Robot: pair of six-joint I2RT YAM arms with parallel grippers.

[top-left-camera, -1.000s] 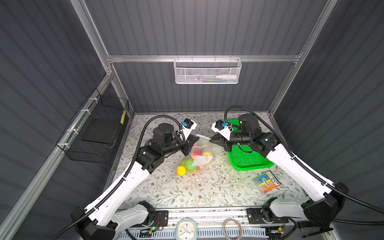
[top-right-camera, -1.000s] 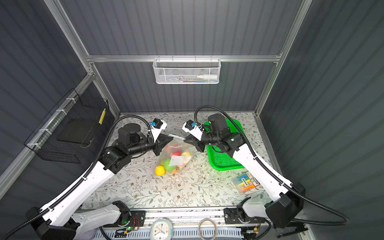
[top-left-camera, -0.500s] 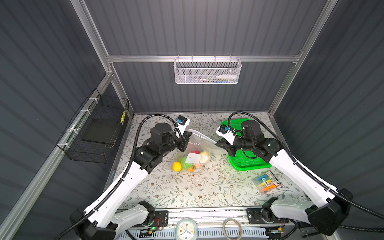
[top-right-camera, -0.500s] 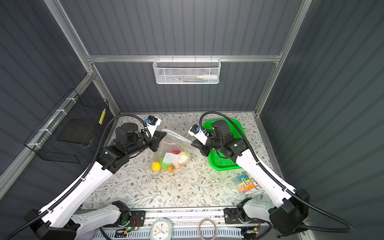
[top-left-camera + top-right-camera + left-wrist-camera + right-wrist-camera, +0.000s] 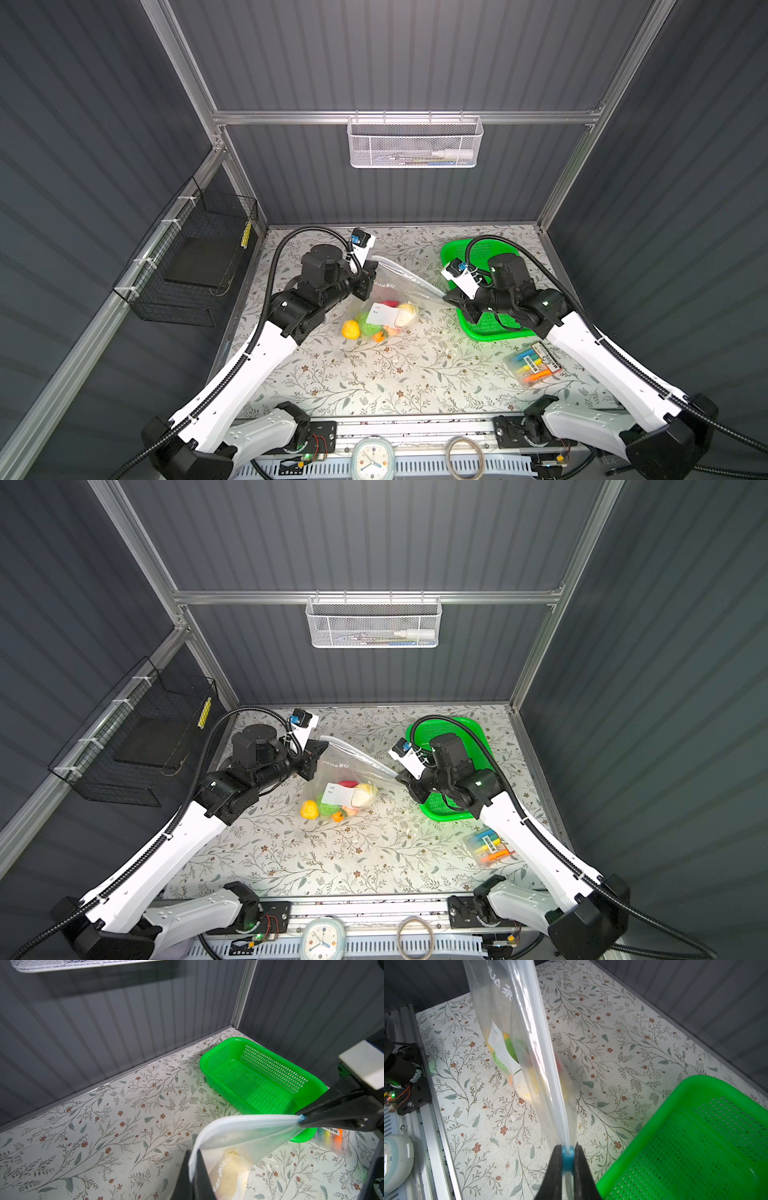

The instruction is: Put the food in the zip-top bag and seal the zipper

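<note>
Floral table: arms inward, bag between.

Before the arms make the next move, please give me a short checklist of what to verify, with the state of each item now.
1. Food inside the zip-top bag: ok; the green basket is empty.
2. Left gripper shut on the bag's corner: ok.
3. Right gripper shut on the blue slider: ok.
4. Zipper stretched between both grippers: ok.
5. Zipper sealed along its whole length: cannot tell.
</note>
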